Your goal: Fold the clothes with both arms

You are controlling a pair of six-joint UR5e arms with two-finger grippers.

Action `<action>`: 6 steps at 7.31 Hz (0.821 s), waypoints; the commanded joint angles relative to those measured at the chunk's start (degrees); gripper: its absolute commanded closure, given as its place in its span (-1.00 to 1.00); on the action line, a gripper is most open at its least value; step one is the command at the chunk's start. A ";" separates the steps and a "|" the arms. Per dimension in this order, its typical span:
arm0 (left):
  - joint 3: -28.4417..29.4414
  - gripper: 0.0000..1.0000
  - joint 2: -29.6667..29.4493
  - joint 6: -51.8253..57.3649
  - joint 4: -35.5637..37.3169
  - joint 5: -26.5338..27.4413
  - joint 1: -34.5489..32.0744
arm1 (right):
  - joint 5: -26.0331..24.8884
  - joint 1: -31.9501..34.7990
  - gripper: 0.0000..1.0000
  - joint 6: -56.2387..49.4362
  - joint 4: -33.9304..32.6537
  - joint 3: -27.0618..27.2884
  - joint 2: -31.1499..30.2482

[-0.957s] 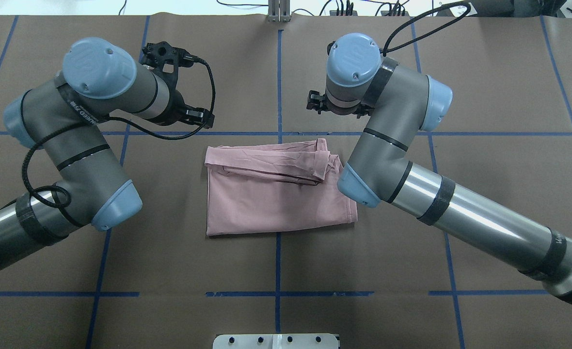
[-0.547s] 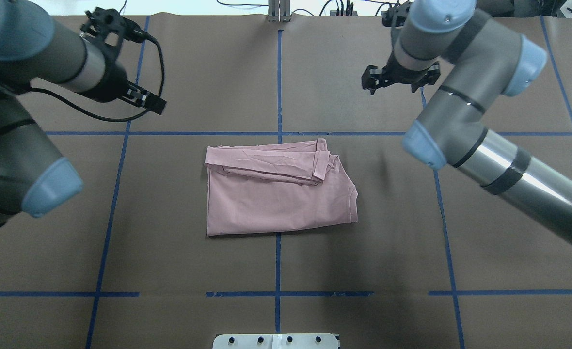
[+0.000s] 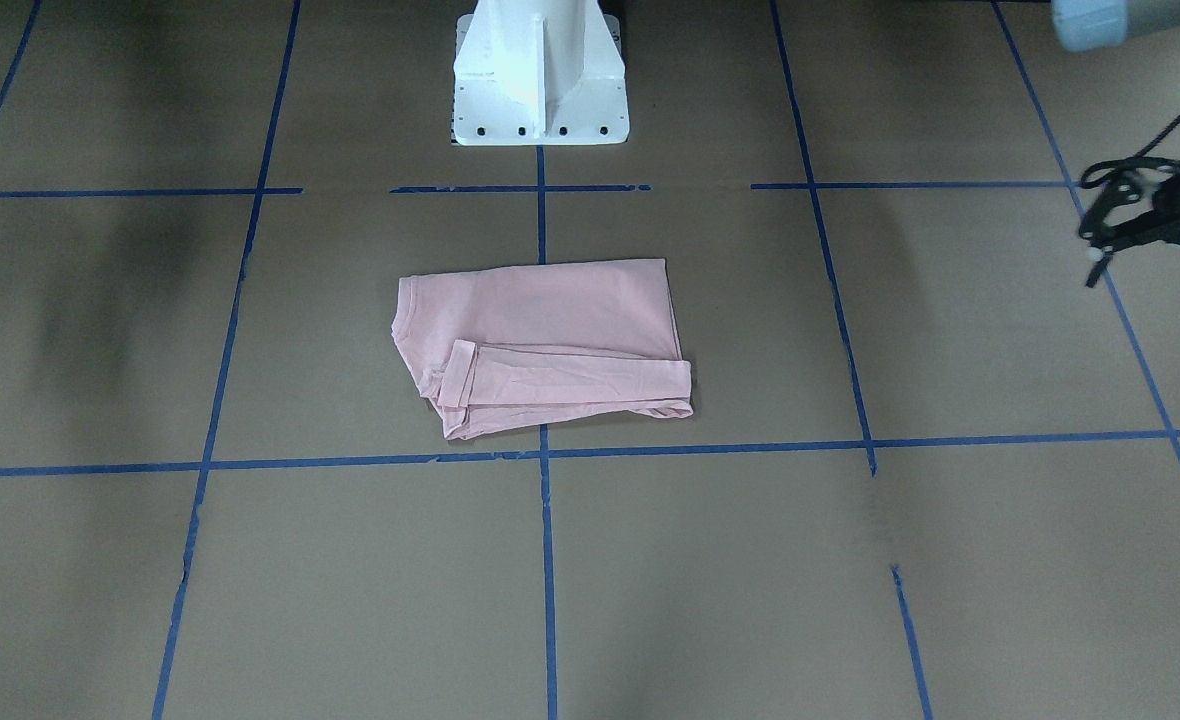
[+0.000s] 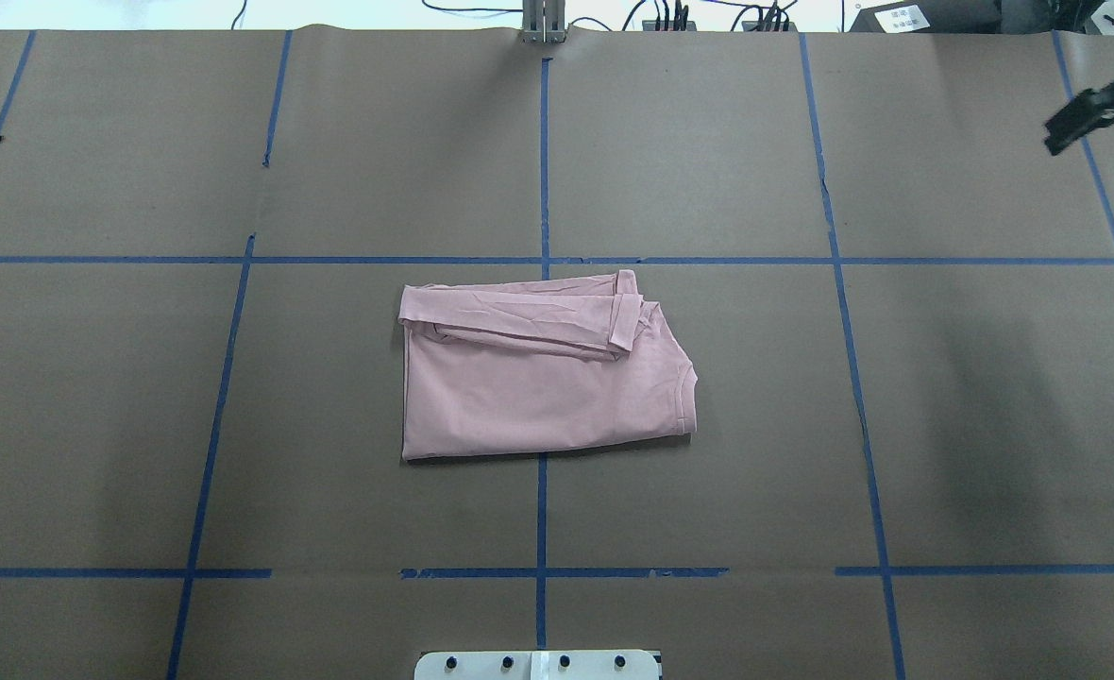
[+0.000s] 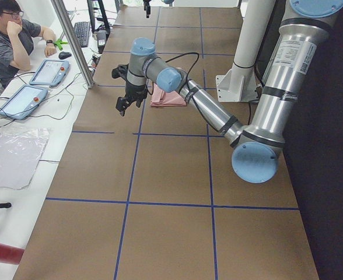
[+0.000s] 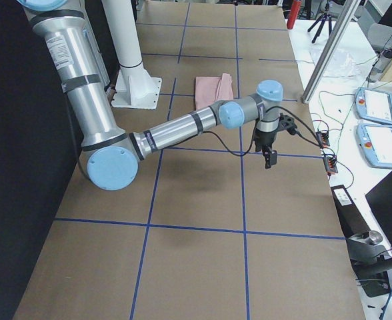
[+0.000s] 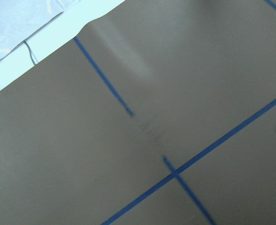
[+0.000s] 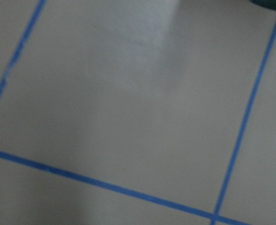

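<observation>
T-shirt (image 4: 538,378) folded on counter (image 4: 330,142), between my tools, well apart from both.
Left tool (image 3: 1155,298) has its fingers spread apart; right tool (image 4: 1090,113), too.

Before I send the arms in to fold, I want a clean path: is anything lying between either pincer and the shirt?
Nothing visible. The left pincer and right pincer hang at opposite sides; only bare brown table with blue tape lines lies between them and the shirt.

Soft matt cloth T-shirt (image 4: 538,397) lies on matt brown paper (image 4: 708,142).
</observation>
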 commanded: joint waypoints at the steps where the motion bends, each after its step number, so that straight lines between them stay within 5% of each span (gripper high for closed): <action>1: 1.85 -1.00 7.01 1.84 -0.25 -1.34 -3.95 | 0.79 8.54 -1.00 -7.70 1.43 -2.73 -11.39; 3: 6.58 -1.00 10.28 1.64 -0.25 -1.68 -9.26 | 1.57 12.95 -1.00 -6.92 1.87 -3.89 -14.92; 5: 12.03 -1.00 17.95 3.21 -3.29 -17.76 -15.18 | 6.56 15.60 -1.00 -7.17 2.22 -3.90 -18.52; 6: 12.14 -1.00 22.54 3.31 -7.68 -18.82 -17.29 | 7.02 15.70 -1.00 -7.18 2.22 -3.20 -19.49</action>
